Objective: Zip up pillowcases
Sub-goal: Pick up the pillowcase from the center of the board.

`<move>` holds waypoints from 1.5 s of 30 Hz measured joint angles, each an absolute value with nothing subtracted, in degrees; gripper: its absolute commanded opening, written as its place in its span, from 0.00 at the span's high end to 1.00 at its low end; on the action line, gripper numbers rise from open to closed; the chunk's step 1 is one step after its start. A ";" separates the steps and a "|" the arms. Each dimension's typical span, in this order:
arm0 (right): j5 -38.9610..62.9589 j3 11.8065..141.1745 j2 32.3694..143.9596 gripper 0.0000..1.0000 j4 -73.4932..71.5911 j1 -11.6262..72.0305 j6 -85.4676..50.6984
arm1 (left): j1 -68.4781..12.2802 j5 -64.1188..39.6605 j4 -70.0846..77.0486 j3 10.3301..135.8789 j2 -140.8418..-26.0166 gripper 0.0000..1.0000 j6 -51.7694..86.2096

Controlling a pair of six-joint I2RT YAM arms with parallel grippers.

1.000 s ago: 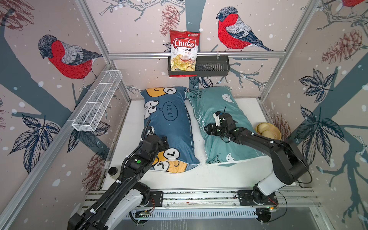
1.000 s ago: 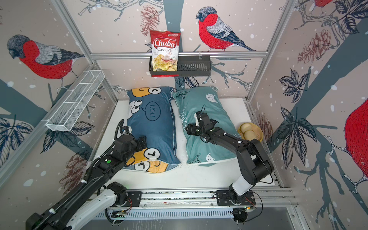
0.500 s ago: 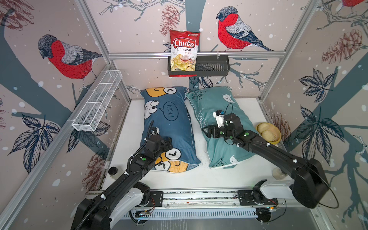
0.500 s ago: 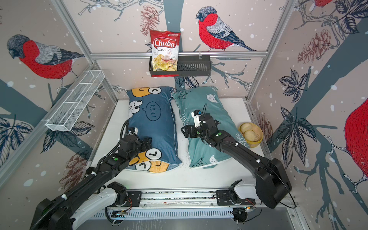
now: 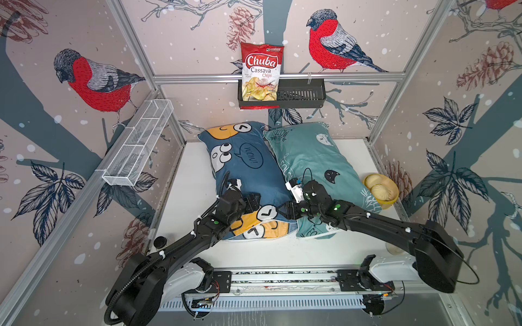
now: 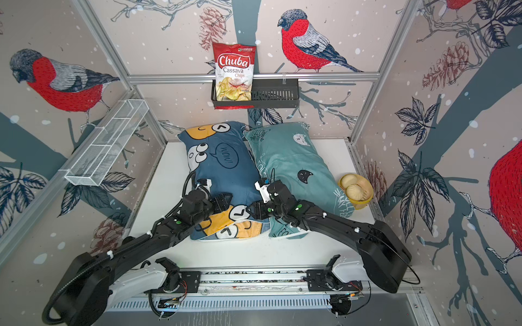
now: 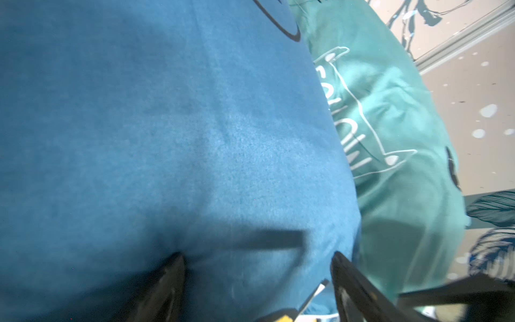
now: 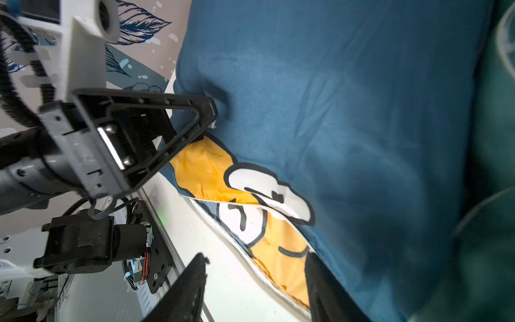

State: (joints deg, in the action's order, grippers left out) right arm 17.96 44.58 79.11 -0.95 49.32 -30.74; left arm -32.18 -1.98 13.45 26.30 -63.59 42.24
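**Both grippers meet at the blue pillow's near end**

The left arm reaches forward from the rail. The left gripper presses its tips into the dark blue pillowcase, jaws spread wide with only fabric bulging between them. The right arm stretches low across the near corner of the teal pillowcase. The right gripper faces the left one, jaws apart, holding nothing. Just ahead of its tips, the blue case's open edge gapes. Bare table lies outward of the left gripper, and a yellow bowl sits well behind the right gripper.
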 measured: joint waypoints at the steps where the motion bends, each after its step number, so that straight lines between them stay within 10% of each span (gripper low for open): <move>1: 18.04 44.77 80.42 0.47 -1.54 49.32 -31.57 | -32.64 -2.31 14.26 26.44 -64.27 0.20 42.85; 20: 16.93 53.45 94.76 0.60 -6.31 39.66 -31.35 | -35.94 3.07 2.68 29.47 -51.40 0.03 38.00; 45: 21.39 63.09 103.46 0.60 -1.23 31.86 -26.61 | -36.86 3.79 -20.12 25.41 -41.23 0.08 37.56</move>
State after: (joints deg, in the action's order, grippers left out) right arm 21.39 63.09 103.46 -1.23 31.86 -26.61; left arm -36.86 3.79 -20.12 25.41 -41.23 37.56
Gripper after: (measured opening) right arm 0.400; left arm 0.926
